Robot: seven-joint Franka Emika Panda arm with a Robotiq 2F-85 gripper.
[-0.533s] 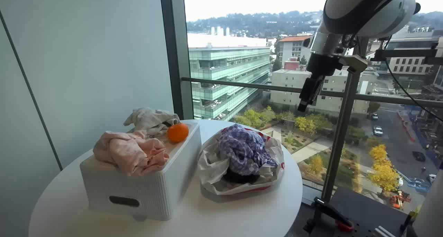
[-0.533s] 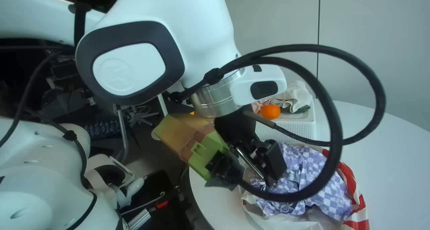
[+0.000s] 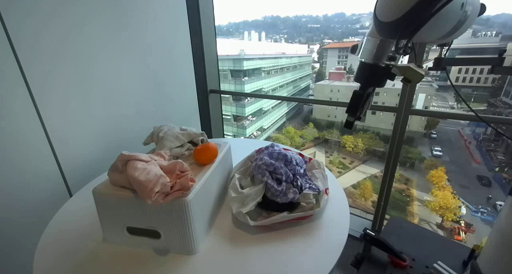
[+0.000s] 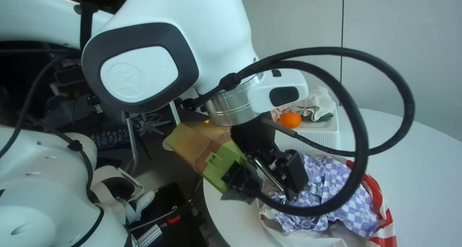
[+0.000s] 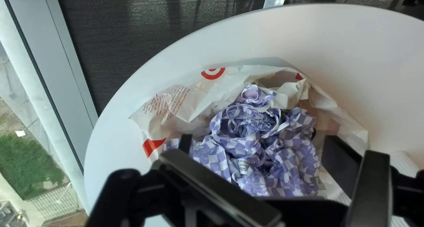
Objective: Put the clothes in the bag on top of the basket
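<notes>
A purple and white checkered garment (image 3: 280,172) lies bunched in the open white and red plastic bag (image 3: 243,196). Both also show in the wrist view, the garment (image 5: 291,167) between my fingers and the bag (image 5: 195,104) around it. The white ribbed basket (image 3: 200,222) stands beside the bag. A pink cloth (image 3: 154,178) and a pale grey cloth (image 3: 172,140) lie on its top. My gripper (image 5: 260,145) is open and empty. In an exterior view it hangs (image 3: 350,122) well above and to the side of the bag. Something black shows under the garment.
An orange fruit (image 3: 205,153) sits on the basket's top near its edge. The round white table (image 3: 260,250) bears basket and bag. A window with a metal frame (image 3: 202,66) is behind. A thick black cable (image 4: 361,131) loops from the wrist.
</notes>
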